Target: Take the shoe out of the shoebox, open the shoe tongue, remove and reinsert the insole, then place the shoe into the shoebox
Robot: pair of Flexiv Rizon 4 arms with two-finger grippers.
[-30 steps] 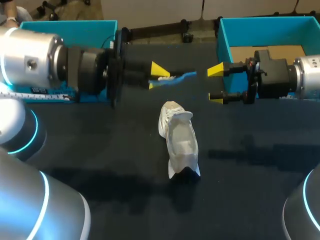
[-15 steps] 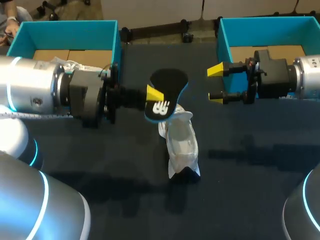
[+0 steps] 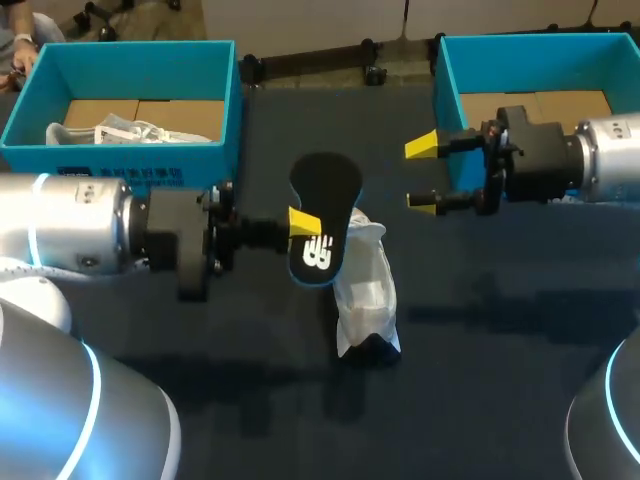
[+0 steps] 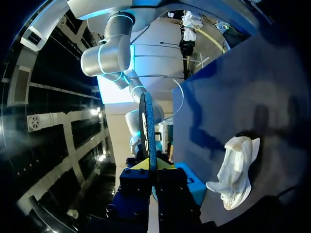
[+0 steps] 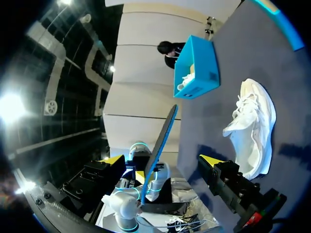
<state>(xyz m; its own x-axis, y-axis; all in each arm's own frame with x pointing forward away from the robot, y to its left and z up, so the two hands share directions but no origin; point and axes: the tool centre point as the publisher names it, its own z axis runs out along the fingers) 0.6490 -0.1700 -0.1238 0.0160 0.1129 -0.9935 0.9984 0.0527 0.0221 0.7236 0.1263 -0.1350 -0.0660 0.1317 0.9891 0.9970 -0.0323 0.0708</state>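
Reinsertion pending: insole (image 3: 322, 225) held above shoe (image 3: 366, 290).
Clamped by left jaws at its left edge; long axis roughly parallel to the shoe's. Shoe on surface (image 3: 480, 380), just below and right of left jaws. Empty right jaws apart, farther right, beside right shoebox (image 3: 447, 90).

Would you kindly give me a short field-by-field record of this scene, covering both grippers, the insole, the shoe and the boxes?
left gripper: shut on the insole
right gripper: open, empty, beside the right shoebox
insole: black, out of the shoe, held in the air
shoe: white, on the table, in neither box
left shoebox: holds a second white shoe
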